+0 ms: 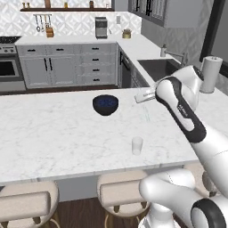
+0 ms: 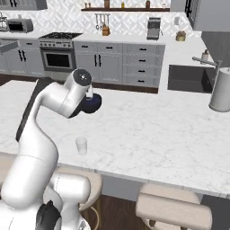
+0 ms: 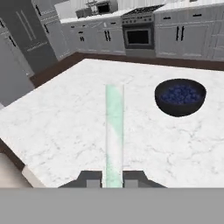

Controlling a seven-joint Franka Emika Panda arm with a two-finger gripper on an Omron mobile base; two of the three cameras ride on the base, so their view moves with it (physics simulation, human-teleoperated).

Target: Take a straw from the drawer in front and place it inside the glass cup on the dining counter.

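Straw: thin, pale, green-tinted stick, centre frame; gripper clamped on its lower end; dark bowl upper right.

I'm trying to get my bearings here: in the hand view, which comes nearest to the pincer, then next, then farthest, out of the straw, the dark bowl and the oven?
1. The straw: gripped in the pincer, pointing straight ahead over the dining counter.
2. The dark bowl: on the counter, ahead and right.
3. The oven: across the kitchen, against the far wall.
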